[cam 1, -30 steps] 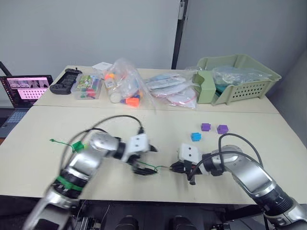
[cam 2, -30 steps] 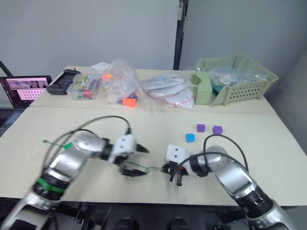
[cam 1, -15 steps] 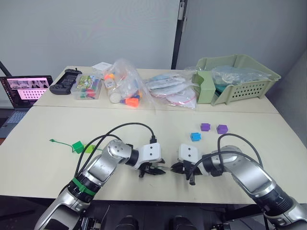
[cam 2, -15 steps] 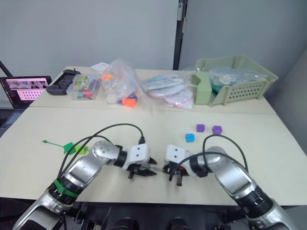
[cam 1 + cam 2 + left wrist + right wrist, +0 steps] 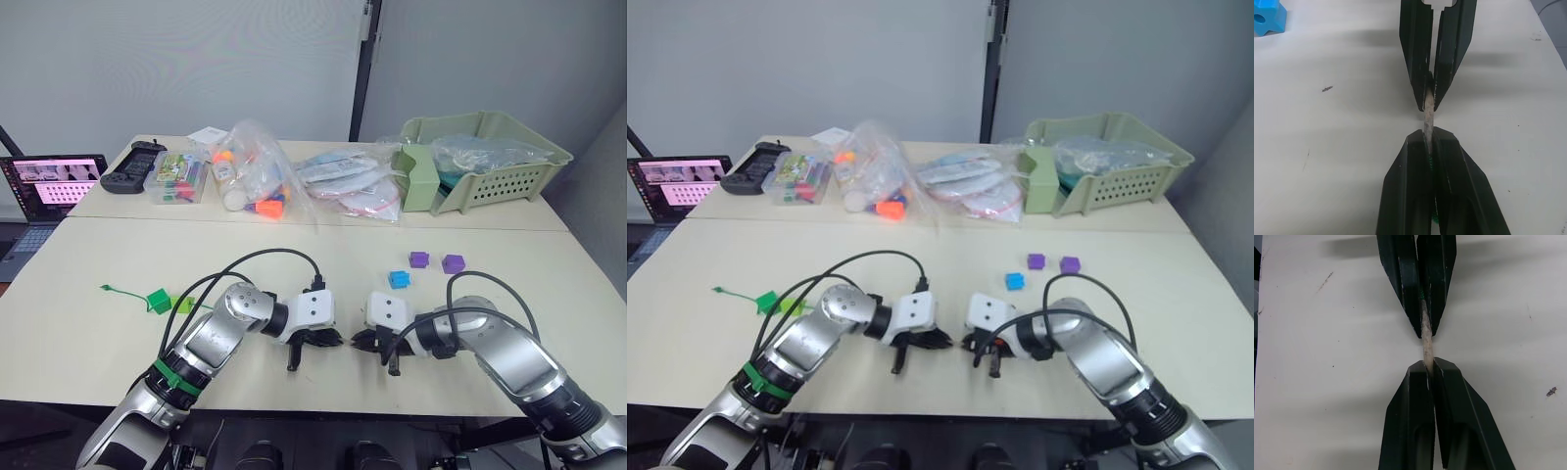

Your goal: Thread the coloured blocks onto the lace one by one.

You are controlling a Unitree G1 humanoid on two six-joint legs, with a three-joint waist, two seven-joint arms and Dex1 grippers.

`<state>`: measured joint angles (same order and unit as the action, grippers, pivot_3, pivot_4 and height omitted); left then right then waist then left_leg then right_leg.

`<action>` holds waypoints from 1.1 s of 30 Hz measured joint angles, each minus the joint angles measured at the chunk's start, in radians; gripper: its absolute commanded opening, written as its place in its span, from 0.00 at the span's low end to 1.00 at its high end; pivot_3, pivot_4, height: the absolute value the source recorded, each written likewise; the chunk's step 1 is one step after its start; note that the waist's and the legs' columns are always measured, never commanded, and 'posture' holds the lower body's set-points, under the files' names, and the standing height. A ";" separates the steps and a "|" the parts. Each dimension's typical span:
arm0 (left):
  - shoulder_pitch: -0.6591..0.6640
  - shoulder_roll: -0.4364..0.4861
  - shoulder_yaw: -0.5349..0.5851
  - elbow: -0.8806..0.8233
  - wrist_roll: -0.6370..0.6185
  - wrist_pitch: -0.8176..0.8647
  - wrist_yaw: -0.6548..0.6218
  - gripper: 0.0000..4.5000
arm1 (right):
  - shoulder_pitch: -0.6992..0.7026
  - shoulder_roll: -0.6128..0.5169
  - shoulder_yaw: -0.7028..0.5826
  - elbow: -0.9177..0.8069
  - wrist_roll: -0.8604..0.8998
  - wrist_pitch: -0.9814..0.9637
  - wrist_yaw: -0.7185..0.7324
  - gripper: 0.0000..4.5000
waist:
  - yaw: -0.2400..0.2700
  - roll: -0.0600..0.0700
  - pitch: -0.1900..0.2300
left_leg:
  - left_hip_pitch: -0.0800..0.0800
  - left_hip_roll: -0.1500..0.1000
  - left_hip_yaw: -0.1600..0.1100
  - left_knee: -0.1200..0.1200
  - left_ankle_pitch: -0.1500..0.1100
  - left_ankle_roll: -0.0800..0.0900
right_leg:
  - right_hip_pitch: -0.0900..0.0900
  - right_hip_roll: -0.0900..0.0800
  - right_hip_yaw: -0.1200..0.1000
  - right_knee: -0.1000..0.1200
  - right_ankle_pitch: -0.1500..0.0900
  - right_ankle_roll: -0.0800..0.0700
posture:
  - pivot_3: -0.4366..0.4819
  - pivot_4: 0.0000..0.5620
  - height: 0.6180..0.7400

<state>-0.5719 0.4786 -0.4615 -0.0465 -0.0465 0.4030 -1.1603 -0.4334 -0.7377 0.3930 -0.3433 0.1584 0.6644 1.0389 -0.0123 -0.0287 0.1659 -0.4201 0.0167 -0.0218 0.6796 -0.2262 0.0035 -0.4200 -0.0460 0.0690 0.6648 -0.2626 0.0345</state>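
The lace's stiff, silvery needle tip [image 5: 1427, 113] bridges the two end effectors, which meet tip to tip at the near middle of the pale, matte table [image 5: 549, 284]: the left end effector [image 5: 331, 339] is clamped on its green-cord end and the right end effector [image 5: 359, 341] is clamped on its far end. The lace's tail [image 5: 122, 290] and two green blocks [image 5: 167, 301], apparently already threaded, lie well to the left of that meeting point. The blue block [image 5: 399, 279], a notched plastic cube with a through-hole, and two purple blocks [image 5: 436, 261] sit loose just beyond the right end effector, so three seem left to thread.
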 measured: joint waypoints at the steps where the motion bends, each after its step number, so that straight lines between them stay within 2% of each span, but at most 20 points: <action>1: 0.000 0.000 0.000 -0.001 -0.004 0.007 -0.001 0.01 | 0.002 0.000 0.000 -0.003 0.000 0.002 -0.001 0.00 | 0.000 0.000 0.000 | 0.000 0.000 0.000 0.000 0.000 0.000 | 0.000 0.000 0.000 0.000 0.000 0.000 | 0.48 0.27 1.00; 3: 0.001 0.001 0.000 -0.002 -0.008 0.015 -0.002 0.01 | 0.009 0.006 -0.002 -0.007 0.001 0.011 -0.010 0.00 | 0.000 0.000 0.000 | 0.000 0.000 0.000 0.000 0.000 0.000 | 0.000 0.000 0.000 0.000 0.000 0.000 | 0.48 0.27 1.00; 9: 0.003 0.014 0.009 -0.021 -0.032 0.017 -0.006 0.00 | 0.090 0.024 -0.082 -0.083 0.059 0.074 -0.062 0.46 | 0.003 0.000 0.000 | -0.001 -0.001 -0.001 0.000 0.000 0.000 | 0.000 0.000 0.000 0.000 0.000 0.000 | 0.48 0.27 1.00; 13: 0.009 0.034 0.013 -0.028 -0.035 0.017 -0.009 0.00 | 0.209 0.019 -0.232 -0.192 0.106 0.162 -0.141 0.76 | 0.004 0.000 0.000 | -0.001 -0.001 -0.001 0.000 0.000 0.000 | 0.000 -0.001 0.000 0.000 0.000 0.000 | 0.48 0.27 1.00; 16: 0.021 0.036 0.012 -0.038 -0.038 0.018 -0.009 0.00 | 0.328 0.106 -0.385 -0.297 0.151 0.240 -0.251 0.99 | 0.004 0.000 0.000 | 0.000 0.000 -0.002 0.000 0.000 0.000 | 0.001 0.000 0.000 0.000 0.000 0.000 | 0.48 0.27 1.00; 19: 0.023 0.036 0.012 -0.041 -0.038 0.019 -0.008 0.00 | 0.396 0.210 -0.495 -0.341 0.164 0.292 -0.390 1.00 | 0.001 0.000 0.000 | 0.000 0.000 -0.002 0.000 0.000 0.000 | 0.001 0.000 0.000 0.000 0.000 0.000 | 0.48 0.27 1.00; 21: 0.023 0.035 0.012 -0.044 -0.039 0.019 -0.009 0.00 | 0.422 0.306 -0.566 -0.334 0.118 0.300 -0.533 1.00 | 0.000 0.000 0.000 | 0.000 0.000 -0.001 0.000 0.000 0.000 | 0.001 0.000 0.000 0.000 0.000 0.000 | 0.48 0.27 1.00; 26: 0.024 0.032 0.013 -0.044 -0.040 0.019 -0.008 0.00 | 0.392 0.481 -0.633 -0.229 -0.012 0.248 -0.836 1.00 | -0.004 0.002 -0.001 | 0.000 0.000 0.001 -0.001 0.001 -0.001 | -0.001 0.000 0.002 0.000 0.000 0.000 | 0.48 0.27 1.00; 29: 0.024 0.029 0.013 -0.043 -0.039 0.020 -0.006 0.00 | 0.340 0.517 -0.632 -0.149 -0.055 0.174 -0.919 1.00 | -0.005 0.003 -0.001 | 0.000 0.000 0.001 -0.001 0.001 -0.001 | 0.000 0.000 0.002 0.000 0.000 0.000 | 0.48 0.27 1.00; 33: 0.024 0.021 0.012 -0.043 -0.040 0.020 0.000 0.00 | 0.209 0.510 -0.634 0.070 -0.082 0.054 -0.967 1.00 | -0.007 0.003 -0.001 | 0.001 0.000 0.001 -0.001 0.001 -0.001 | 0.000 0.000 0.002 0.000 0.000 0.000 | 0.48 0.27 1.00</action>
<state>-0.5484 0.4995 -0.4491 -0.0890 -0.0861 0.4231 -1.1602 -0.2247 -0.2282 -0.2411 -0.2736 0.0765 0.7188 0.0716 -0.0193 -0.0256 0.1644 -0.4196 0.0164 -0.0203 0.6783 -0.2256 0.0028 -0.4202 -0.0459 0.0712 0.6648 -0.2626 0.0345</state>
